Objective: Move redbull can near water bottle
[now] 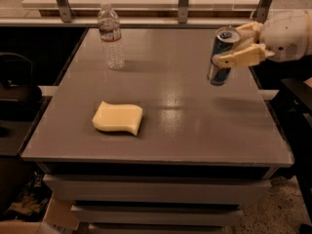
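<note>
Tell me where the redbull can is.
Camera view, right side: the redbull can hangs in the gripper above the table near its right edge, far from the water bottle at back left.

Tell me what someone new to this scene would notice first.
Most striking is the pale pincer reaching in from the right, shut on a blue-and-silver can that it holds tilted above the right side of the grey table. Next come the yellow sponge lying near the front left, and the clear bottle standing upright at the back left, far from the can.
</note>
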